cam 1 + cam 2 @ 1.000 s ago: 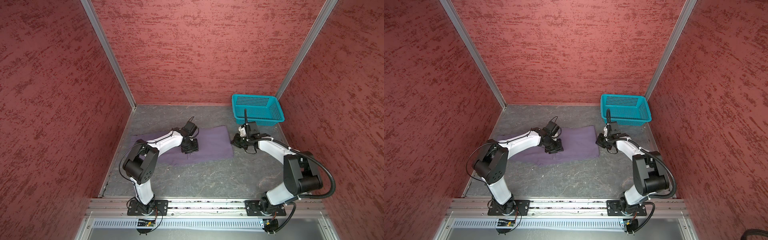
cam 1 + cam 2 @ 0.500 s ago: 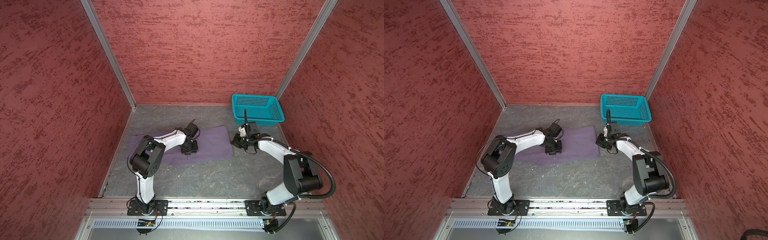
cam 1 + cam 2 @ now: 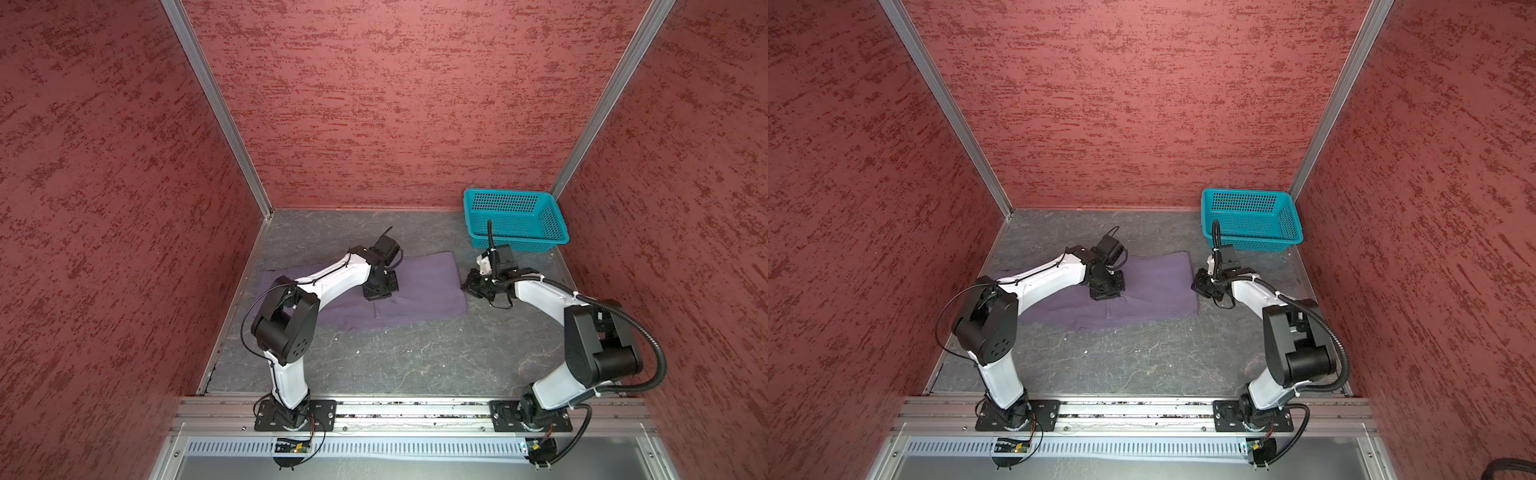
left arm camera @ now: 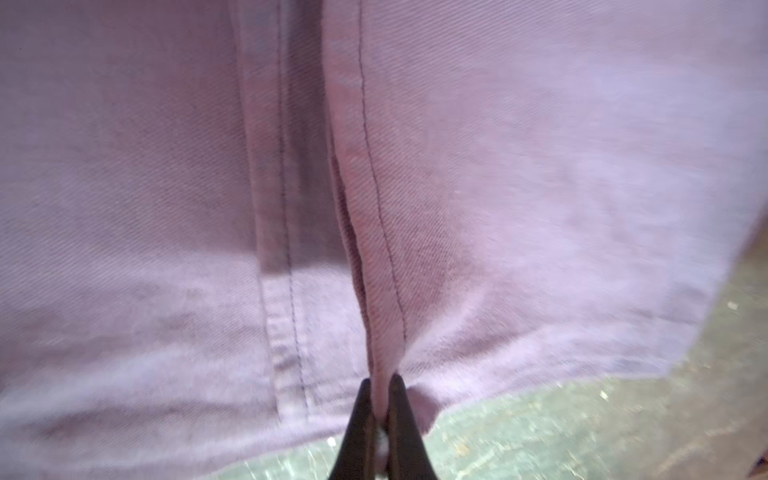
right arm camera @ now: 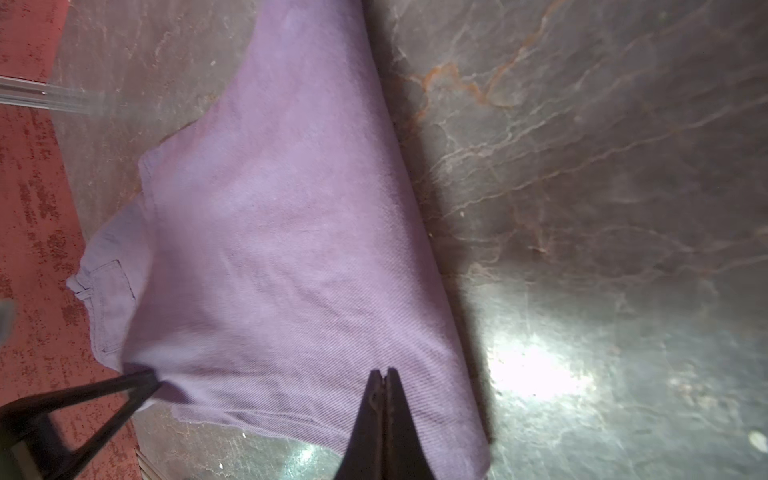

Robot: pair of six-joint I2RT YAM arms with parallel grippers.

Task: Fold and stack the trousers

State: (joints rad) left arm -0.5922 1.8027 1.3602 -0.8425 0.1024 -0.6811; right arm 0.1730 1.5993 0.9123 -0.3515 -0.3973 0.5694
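The grey, marble-veined tabletop (image 3: 415,361) is closed in by red rough-plastered walls (image 3: 124,208) on three sides. Across its middle, more to the left, lies the pair of muted purple soft cloth trousers (image 3: 428,286), flat and, as it seems, already doubled into one long band. The teal perforated plastic basket (image 3: 1250,243) stands apart from it in the far right corner.

I judge that a further fold is in hand. The left fingers (image 4: 395,399) are clamped on a stitched edge of the trousers, about the middle of the band's length, and the cloth rises to them in a small ridge. The right fingers (image 5: 376,390) are pressed together at the right end of the band; whether cloth is between them I cannot tell.

The next move calls, I think, for laying the pinched edge down in place and letting go of it, so that the lower layers do not slip or drag. Room is open on the near tabletop and behind the band; the left wall and the basket are the limits to mind.
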